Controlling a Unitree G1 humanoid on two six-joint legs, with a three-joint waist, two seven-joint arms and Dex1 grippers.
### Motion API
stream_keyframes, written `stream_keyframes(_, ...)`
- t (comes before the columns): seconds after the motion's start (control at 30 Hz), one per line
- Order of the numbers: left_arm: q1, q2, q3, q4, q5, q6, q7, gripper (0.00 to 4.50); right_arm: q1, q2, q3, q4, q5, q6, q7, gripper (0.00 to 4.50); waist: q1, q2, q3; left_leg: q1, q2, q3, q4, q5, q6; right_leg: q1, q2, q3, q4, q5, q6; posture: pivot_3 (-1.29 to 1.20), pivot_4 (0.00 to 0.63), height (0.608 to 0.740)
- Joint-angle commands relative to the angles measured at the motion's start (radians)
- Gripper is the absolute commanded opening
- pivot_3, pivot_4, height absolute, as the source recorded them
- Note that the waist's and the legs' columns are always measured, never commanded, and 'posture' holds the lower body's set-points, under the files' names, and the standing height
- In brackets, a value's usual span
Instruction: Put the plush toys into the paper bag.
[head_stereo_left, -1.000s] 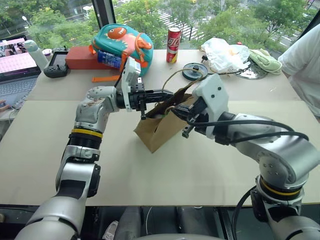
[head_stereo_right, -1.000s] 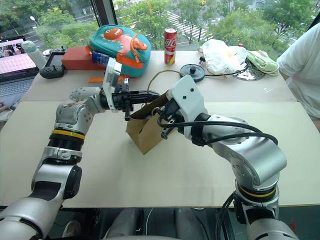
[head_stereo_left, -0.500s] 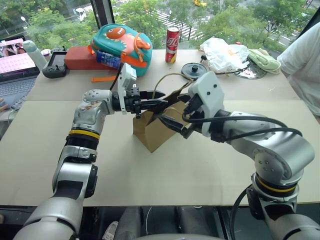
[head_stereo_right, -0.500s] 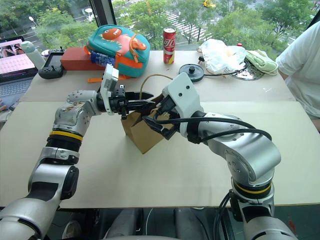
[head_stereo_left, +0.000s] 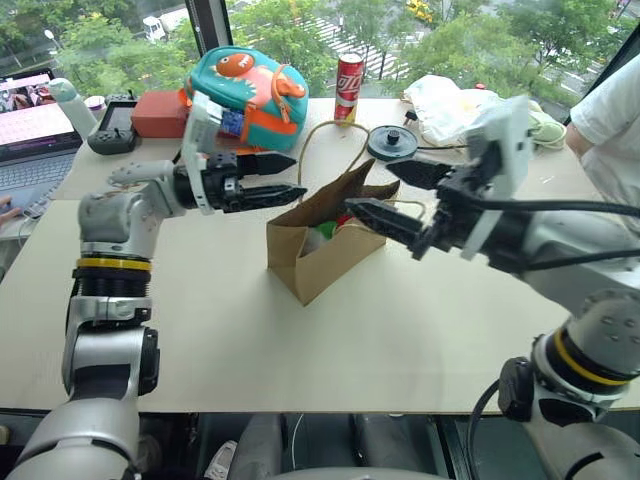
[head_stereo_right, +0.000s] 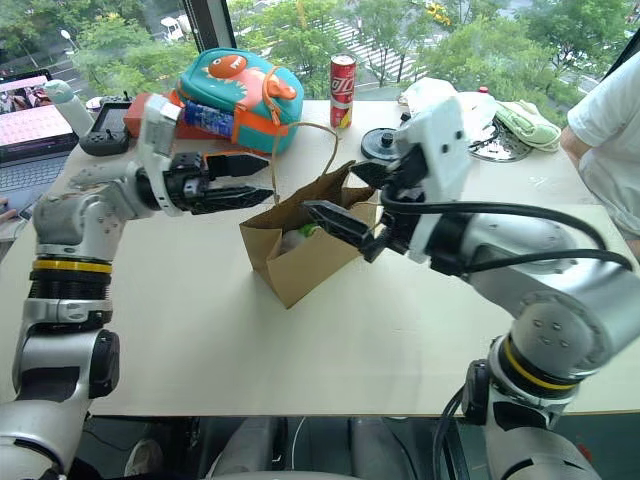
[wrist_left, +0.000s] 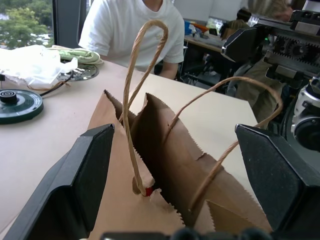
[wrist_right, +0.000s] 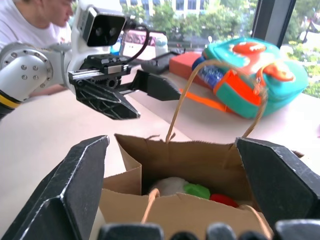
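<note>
Toys sit inside paper bag (head_stereo_left: 318, 262). Left gripper (head_stereo_left: 272, 176) and right gripper (head_stereo_left: 395, 194) both spread wide, empty; draw clear without snagging loop handles (head_stereo_left: 318, 150)

Paper bag (head_stereo_left: 318, 250): mid-desk (head_stereo_left: 250, 340), standing.
Plush toys (wrist_right: 192, 191): inside bag.
Left gripper (head_stereo_left: 285, 176): left of bag, apart.
Right gripper (head_stereo_left: 390, 195): right of bag.
Backpack (head_stereo_left: 245, 85), can (head_stereo_left: 349, 74): far edge, behind bag.
Laptop (head_stereo_left: 35, 125): far left.
</note>
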Motion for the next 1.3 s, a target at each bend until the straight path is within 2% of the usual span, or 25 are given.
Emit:
stream_keyframes(0.03, 0.087, 0.048, 0.015, -0.126, -0.014, 0.006, 0.019, 4.15, 0.053, -0.075, -0.079, -0.004, 0.081, -0.04, 0.042, 4.5, -0.001, 0.0, 0.0, 0.001, 0.0, 0.0, -0.001, 0.0, 0.0, 0.0, 0.0, 0.0, 0.0, 0.0, 0.0, 0.0, 0.15, 0.739)
stream_keyframes(0.23, 0.257, 0.08, 0.031, -0.26, -0.006, -0.02, 0.076, 4.15, 0.257, -0.263, -0.111, -0.005, 0.096, -0.13, 0.156, 4.5, 0.002, 0.0, 0.0, 0.001, 0.0, 0.002, -0.002, 0.0, 0.0, 0.0, 0.0, 0.001, -0.004, -0.001, -0.001, 0.0, 0.15, 0.739)
stream_keyframes(0.43, 0.352, 0.065, 0.024, -0.336, -0.014, -0.041, 0.128, 4.15, 0.401, -0.339, -0.142, 0.022, 0.151, -0.219, 0.227, 4.5, 0.004, 0.0, 0.0, 0.003, 0.0, 0.003, -0.001, 0.0, 0.0, 0.002, -0.001, 0.002, -0.005, -0.001, -0.001, 0.0, 0.15, 0.739)
stream_keyframes(0.63, 0.345, 0.042, 0.013, -0.345, -0.024, -0.04, 0.16, 4.15, 0.454, -0.282, 0.127, -0.051, 0.085, -0.317, 0.181, 4.5, -0.002, 0.0, 0.0, 0.005, 0.001, 0.003, -0.002, 0.0, 0.0, 0.002, 0.001, 0.002, -0.005, -0.002, 0.0, 0.0, 0.15, 0.739)
stream_keyframes(0.73, 0.345, 0.043, 0.012, -0.348, -0.026, -0.039, 0.162, 4.15, 0.468, -0.271, 0.192, -0.047, 0.04, -0.362, 0.161, 4.5, 0.0, 0.0, 0.0, 0.004, 0.001, 0.003, -0.002, 0.0, 0.0, 0.002, 0.001, 0.002, -0.004, -0.003, 0.001, 0.0, 0.15, 0.739)
stream_keyframes(0.9, 0.357, 0.064, 0.017, -0.356, -0.038, -0.025, 0.146, 4.15, 0.479, -0.274, 0.173, -0.047, 0.057, -0.407, 0.143, 4.5, 0.005, 0.0, 0.0, 0.003, 0.0, 0.003, -0.002, 0.0, 0.0, 0.002, 0.0, 0.002, -0.005, -0.002, 0.001, 0.0, 0.15, 0.739)
stream_keyframes(1.07, 0.391, 0.075, 0.018, -0.405, -0.056, -0.029, 0.152, 4.15, 0.468, -0.295, 0.098, -0.041, 0.113, -0.444, 0.137, 4.5, 0.004, 0.0, 0.0, 0.004, 0.001, 0.003, -0.002, 0.0, 0.0, 0.002, 0.0, 0.002, -0.005, -0.002, 0.001, 0.0, 0.15, 0.739)
stream_keyframes(1.3, 0.552, -0.02, -0.038, -0.55, 0.102, -0.247, 0.322, 4.15, 0.44, -0.343, 0.025, -0.02, 0.222, -0.458, 0.101, 4.5, 0.006, 0.0, 0.0, 0.004, 0.0, 0.004, -0.002, 0.0, 0.0, 0.002, -0.001, 0.003, -0.006, -0.001, -0.001, 0.0, 0.15, 0.739)
